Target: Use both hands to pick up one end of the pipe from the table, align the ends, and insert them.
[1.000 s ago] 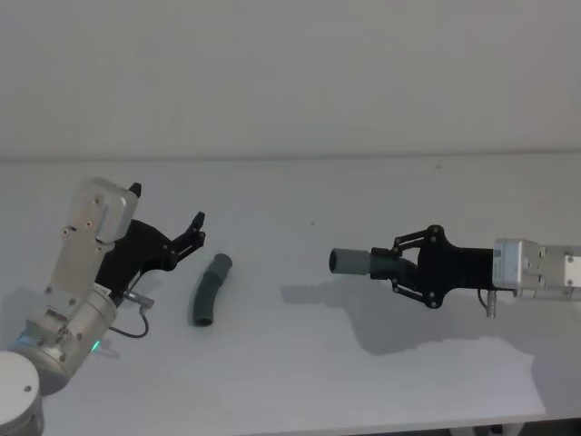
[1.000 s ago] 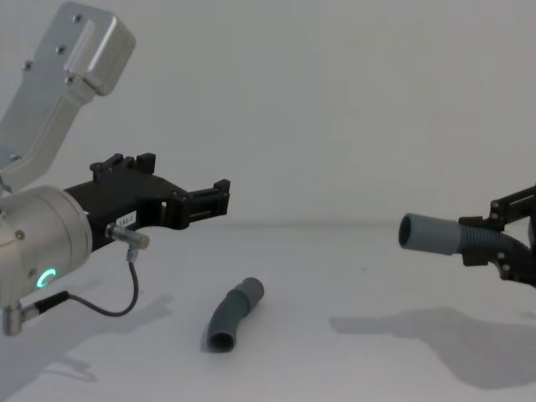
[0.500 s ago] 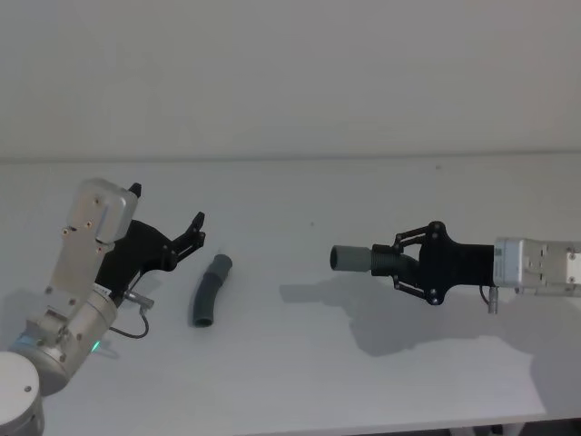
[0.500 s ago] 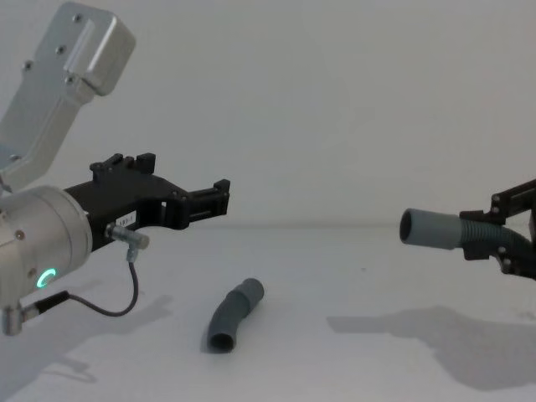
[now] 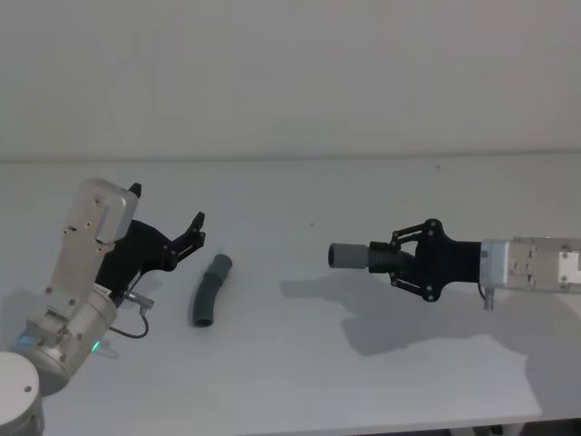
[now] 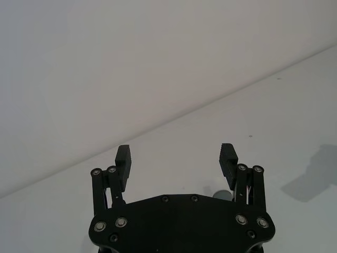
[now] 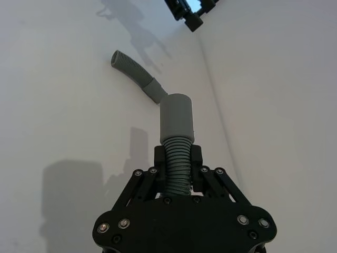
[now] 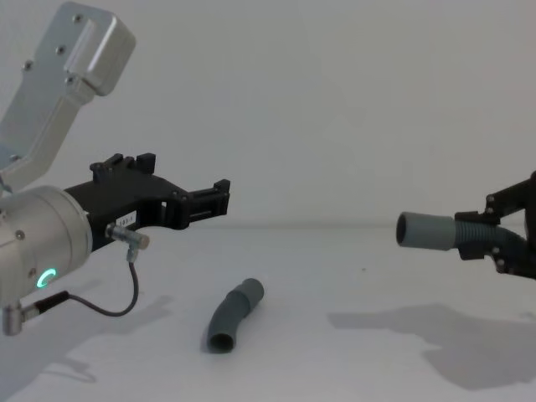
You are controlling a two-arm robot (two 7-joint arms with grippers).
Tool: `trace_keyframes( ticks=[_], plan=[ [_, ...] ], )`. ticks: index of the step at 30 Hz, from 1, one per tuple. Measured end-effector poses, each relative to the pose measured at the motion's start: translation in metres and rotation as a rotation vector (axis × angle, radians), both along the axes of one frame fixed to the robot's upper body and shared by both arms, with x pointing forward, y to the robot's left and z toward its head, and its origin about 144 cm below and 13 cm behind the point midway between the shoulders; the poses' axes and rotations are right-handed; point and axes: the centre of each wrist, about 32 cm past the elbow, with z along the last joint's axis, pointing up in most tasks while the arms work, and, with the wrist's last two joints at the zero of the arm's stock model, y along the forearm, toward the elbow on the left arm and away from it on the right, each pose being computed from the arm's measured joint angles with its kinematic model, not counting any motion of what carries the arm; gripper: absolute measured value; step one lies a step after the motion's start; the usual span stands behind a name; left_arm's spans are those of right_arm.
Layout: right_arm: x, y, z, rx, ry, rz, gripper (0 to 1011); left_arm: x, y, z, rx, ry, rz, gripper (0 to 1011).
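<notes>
One dark grey, slightly bent hose piece (image 5: 207, 292) lies flat on the white table (image 5: 300, 391), left of centre in the head view. The second piece (image 5: 356, 257) hangs level right of centre. Its ribbed body is clamped in the right gripper (image 5: 386, 259), and its smooth cuff (image 5: 344, 257) points left.

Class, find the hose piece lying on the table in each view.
Head view: lying hose piece, left of centre.
Chest view: it lies low, left of centre.
Right wrist view: it lies beyond the held piece.
Left wrist view: grey sliver behind the left tool, probably it.
Shared landmark: the left tool, beside it.
</notes>
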Motion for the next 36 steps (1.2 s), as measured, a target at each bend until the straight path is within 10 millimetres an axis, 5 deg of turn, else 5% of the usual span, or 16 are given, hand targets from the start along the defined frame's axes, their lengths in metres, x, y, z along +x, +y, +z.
trace_keyframes(
  ticks=[27,36],
  plan=[
    [0.002,0.014,0.005,-0.064,-0.047,-0.029,237,0.000,-0.001,0.001,-0.003,-0.003,-0.001,1001],
    [0.002,0.015,0.005,-0.068,-0.051,-0.032,237,0.003,-0.018,0.028,-0.046,-0.041,0.000,1001]
  ],
)
